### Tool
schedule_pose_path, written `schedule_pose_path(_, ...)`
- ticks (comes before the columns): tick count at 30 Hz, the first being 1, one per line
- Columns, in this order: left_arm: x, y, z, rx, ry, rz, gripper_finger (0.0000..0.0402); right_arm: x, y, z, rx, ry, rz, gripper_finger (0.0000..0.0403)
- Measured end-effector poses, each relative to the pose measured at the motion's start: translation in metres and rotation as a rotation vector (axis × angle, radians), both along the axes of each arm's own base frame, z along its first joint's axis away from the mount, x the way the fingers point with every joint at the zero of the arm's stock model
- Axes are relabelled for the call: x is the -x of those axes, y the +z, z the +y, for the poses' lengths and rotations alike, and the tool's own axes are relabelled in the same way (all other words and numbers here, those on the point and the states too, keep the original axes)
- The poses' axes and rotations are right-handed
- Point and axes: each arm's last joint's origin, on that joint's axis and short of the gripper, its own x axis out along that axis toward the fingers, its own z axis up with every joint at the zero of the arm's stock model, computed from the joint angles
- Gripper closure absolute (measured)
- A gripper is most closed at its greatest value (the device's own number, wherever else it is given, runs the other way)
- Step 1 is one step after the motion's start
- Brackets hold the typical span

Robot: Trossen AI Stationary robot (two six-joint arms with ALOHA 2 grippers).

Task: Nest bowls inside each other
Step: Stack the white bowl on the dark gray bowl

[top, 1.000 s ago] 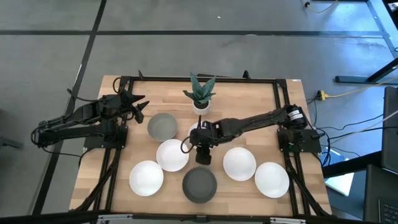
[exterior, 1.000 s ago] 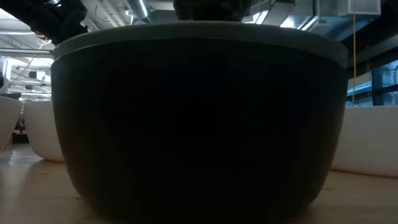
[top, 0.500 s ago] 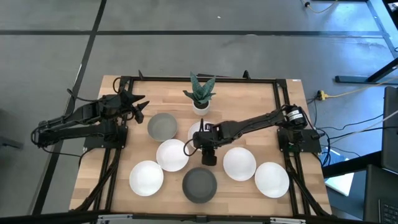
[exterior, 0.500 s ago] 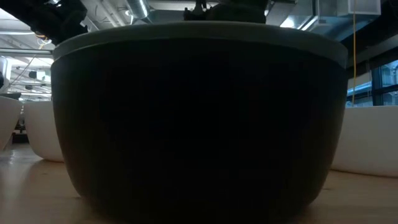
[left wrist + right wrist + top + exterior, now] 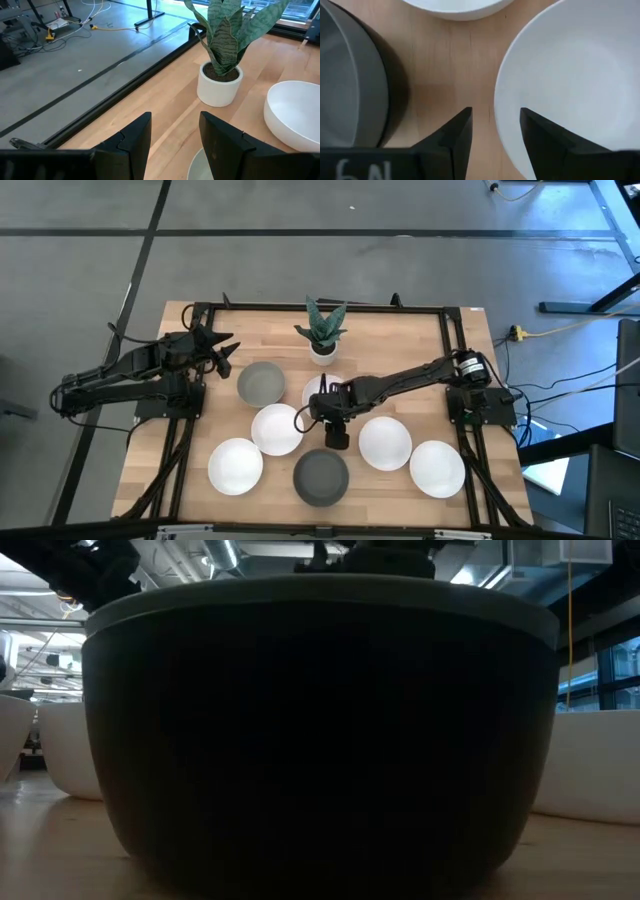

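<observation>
High view, upright bowls, right pincer empty, parted, left pincer part open.

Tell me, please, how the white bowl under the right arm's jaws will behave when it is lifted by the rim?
The white bowl looks stiff and smooth, so its rim may be slippery between the jaws. Its round wall looks thin, so it is probably light. If it is ceramic, it could chip against the grey bowl beside it.

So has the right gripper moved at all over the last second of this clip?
Yes. In the high view the right gripper has shifted slightly toward the table's front edge and the right side, closer to the dark grey bowl, which stayed put.
</observation>
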Motion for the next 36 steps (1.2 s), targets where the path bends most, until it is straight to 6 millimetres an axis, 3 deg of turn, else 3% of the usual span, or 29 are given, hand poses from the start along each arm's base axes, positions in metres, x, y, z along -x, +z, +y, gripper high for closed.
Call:
schedule_pose_path(14, 0.0, -0.001, 0.0, 0.003, 0.0, 0.009, 0.024, -0.003, -0.013, 0.0, 0.007, 0.003, 0.034, 0.0252)
schedule_pose_path(23, 0.0, -0.001, 0.0, 0.003, 0.001, 0.008, 0.024, -0.009, -0.034, 0.002, -0.011, 0.013, 0.067, 0.0302)
schedule_pose_path(30, 0.0, -0.001, 0.0, 0.003, 0.001, 0.007, 0.024, -0.009, -0.032, -0.002, -0.004, 0.006, 0.061, 0.0388)
schedule_pose_path(36, 0.0, -0.001, 0.0, 0.004, 0.001, 0.007, 0.024, -0.01, -0.029, -0.01, 0.003, -0.024, 0.079, 0.039)
